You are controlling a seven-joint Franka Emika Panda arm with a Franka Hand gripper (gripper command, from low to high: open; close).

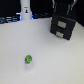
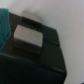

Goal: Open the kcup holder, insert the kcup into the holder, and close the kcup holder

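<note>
The dark gripper [image 1: 64, 6] hangs just above the boxy black kcup holder [image 1: 62, 26]; whether its jaws are parted cannot be told. The small green-topped round kcup [image 1: 28, 60] sits well apart on the white table [image 1: 55, 62].

Arm [image 1: 65, 5]: one arm in view, entering from the top edge at the far side of the scene, toward the exterior view's right. Only its lowest section and, at the upper left, its white base show; the upper links lie outside the frame.

Wrist: pointed downward, held well above the surface.

Gripper [image 1: 62, 13]: dark, hanging at the far right of the exterior view, directed down. Its outline merges with the dark shapes beneath it, so contact cannot be confirmed. Fingers cannot be separated at this blur; jaw opening not determinable.

Wrist view: no finger can be identified with certainty, and the picture is too soft to settle the jaw state.
</note>
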